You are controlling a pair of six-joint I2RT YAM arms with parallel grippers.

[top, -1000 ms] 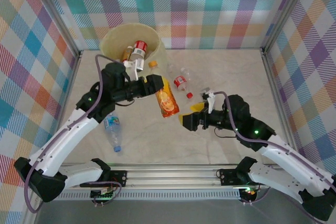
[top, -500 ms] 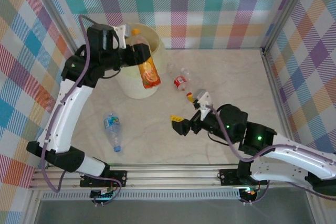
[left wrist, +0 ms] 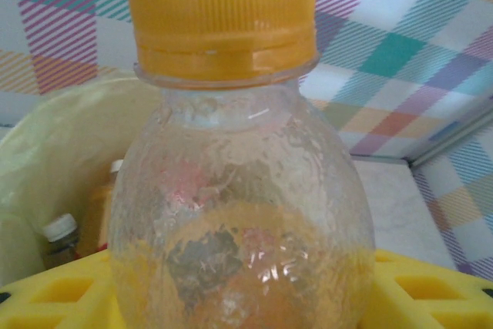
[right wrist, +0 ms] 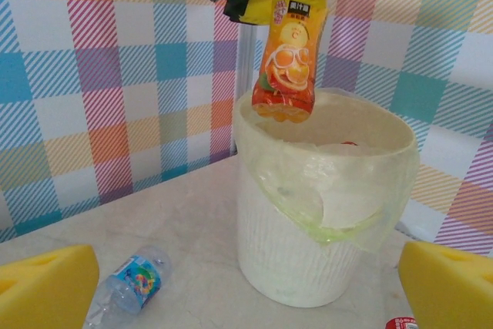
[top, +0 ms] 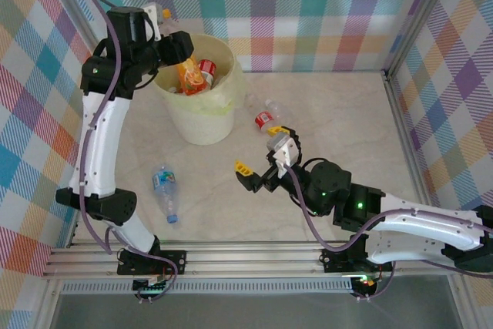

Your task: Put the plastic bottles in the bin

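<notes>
Grips the orange-label bottle [right wrist: 289, 59] by its upper body in the left gripper [top: 179, 45], long axis tilted, the bin [top: 204, 125] straight below. Leaves the right gripper [top: 262, 152] spread wide, empty, farther off.

Round pale-yellow plastic bin [top: 205, 125] stands far left on the pale marble tabletop [top: 347, 113]. An orange-labelled clear plastic bottle [top: 190, 75] hangs over its mouth, clamped in the left gripper [top: 179, 50]; a red-labelled bottle [top: 206, 68] lies inside. A blue-labelled clear bottle [top: 164, 190] lies before the bin, a second red-labelled bottle [top: 265, 119] to its right. The right gripper [top: 262, 152], jaws apart, hovers just before that one.
</notes>
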